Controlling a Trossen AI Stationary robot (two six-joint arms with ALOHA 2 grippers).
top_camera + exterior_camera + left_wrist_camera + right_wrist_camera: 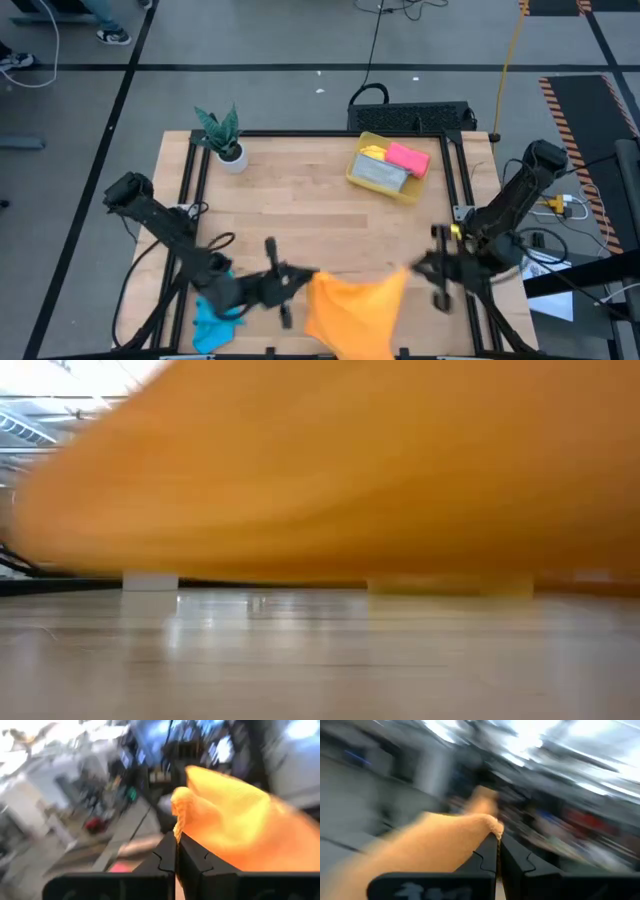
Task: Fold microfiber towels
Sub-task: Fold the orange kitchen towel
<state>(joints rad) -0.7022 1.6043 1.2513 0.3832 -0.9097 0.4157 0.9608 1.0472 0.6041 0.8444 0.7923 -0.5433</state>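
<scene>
1. The orange towel (352, 312) hung stretched between both grippers at the bottom centre of the high view, over the table's (300, 190) front edge.
2. The left gripper (306, 278) pinched its left corner, fingers (167, 854) pressed together on the cloth.
3. The right gripper (412, 268) pinched the right corner likewise.
4. A blue towel (212, 318) lay crumpled at lower left.
5. Pink (408, 158), yellow (372, 152) and grey (378, 174) towels sat in the yellow bin (352, 176), upper right.

Overhead view looks down at an angle on the table (300, 190); low view sits level; both wrist views share the orange towel (355, 310) close.
</scene>
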